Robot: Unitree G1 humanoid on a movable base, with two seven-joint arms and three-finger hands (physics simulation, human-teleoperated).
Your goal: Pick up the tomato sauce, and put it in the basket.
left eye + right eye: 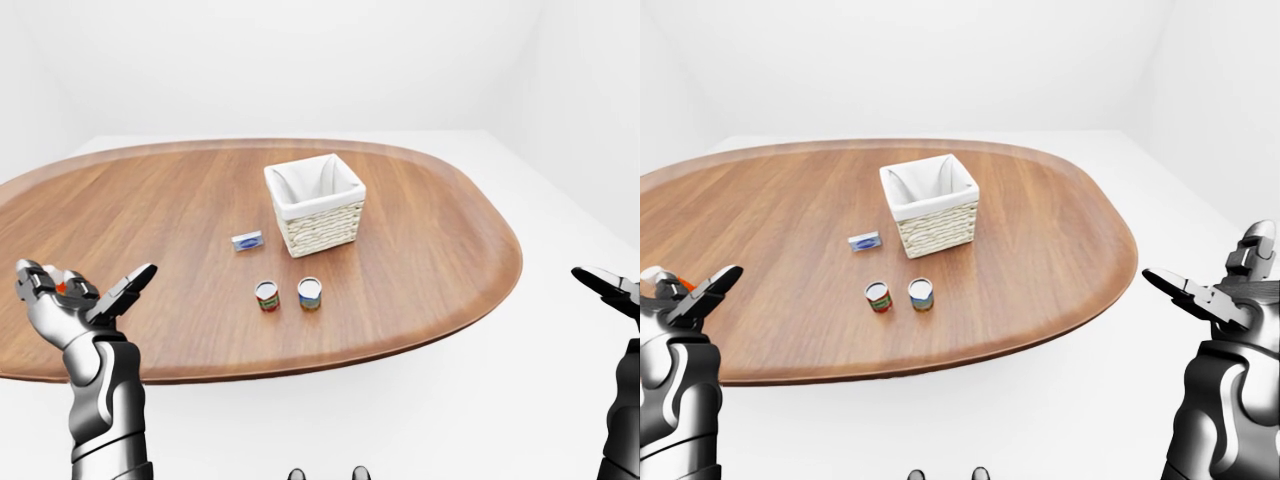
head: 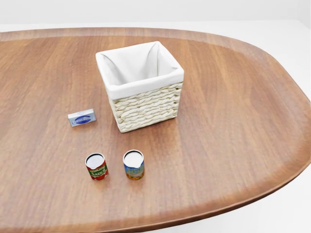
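Note:
The tomato sauce can (image 2: 96,166), red with a green label, stands upright on the wooden table (image 2: 233,116), below and left of the wicker basket (image 2: 141,87) with its white liner. My left hand (image 1: 80,295) is raised at the left edge of the left-eye view, fingers spread open and empty, well left of the can. At the right edge of the right-eye view my right hand (image 1: 1215,290) is also open and empty, off the table's right side.
A second can (image 2: 133,165) with a blue and orange label stands just right of the tomato sauce. A small blue and white box (image 2: 81,118) lies left of the basket. The table's rounded edge (image 1: 400,345) curves near me.

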